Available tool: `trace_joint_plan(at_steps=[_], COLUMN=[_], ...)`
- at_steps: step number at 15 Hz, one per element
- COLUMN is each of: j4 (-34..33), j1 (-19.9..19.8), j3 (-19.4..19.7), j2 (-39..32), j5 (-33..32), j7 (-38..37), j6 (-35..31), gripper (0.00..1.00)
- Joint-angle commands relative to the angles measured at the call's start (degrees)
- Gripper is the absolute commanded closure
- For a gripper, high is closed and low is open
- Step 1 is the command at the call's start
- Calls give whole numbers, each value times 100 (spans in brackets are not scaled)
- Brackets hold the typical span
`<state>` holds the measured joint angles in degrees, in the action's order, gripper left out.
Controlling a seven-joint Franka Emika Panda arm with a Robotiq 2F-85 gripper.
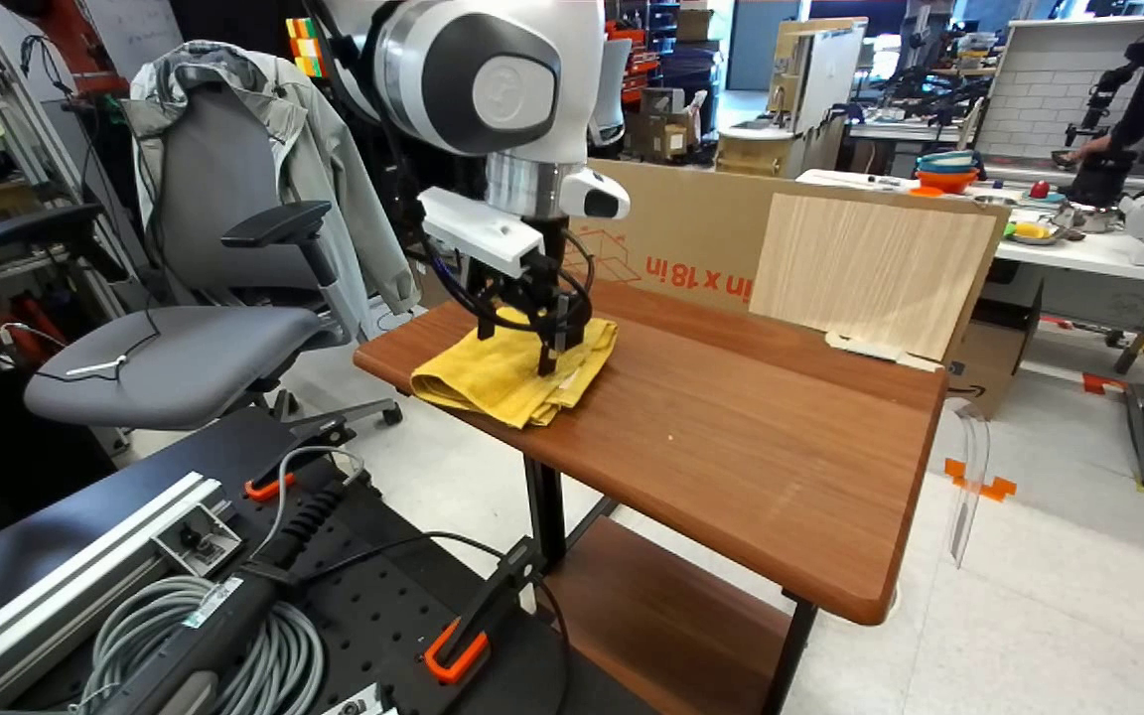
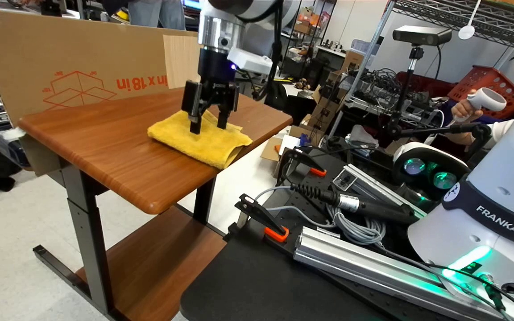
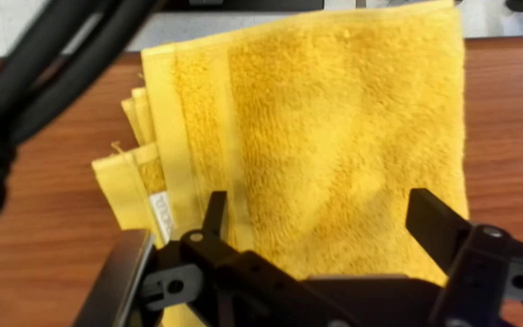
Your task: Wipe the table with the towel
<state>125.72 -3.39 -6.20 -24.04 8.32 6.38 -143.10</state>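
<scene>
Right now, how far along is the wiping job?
Done: gripper over the folded towel on the table. In hand: the grasp, apparently; jaws open, nothing visibly pinched, contact unclear. Left: likely closing or pressing, then wiping; the towel lies at one table edge.

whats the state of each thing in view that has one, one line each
towel, folded in layers, lying on the table and reaching past its edge
gripper, open, over the towel; contact hard to tell
table, standing upright on its legs
cardboard, standing on edge, print upside down
jacket, draped over the back of the chair
grey cable, coiled
base light, lit green
</scene>
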Motion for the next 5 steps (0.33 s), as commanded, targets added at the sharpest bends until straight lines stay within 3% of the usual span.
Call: trace_joint_plan(at_steps=[1,2,5], j4=[612,183,410], j1=[-19,69,88], j3=[-46,48,65], j2=[930,406,793], j5=[220,97,124], j7=[216,88,87], j6=[-250,-113,-112], gripper=[0,0,0])
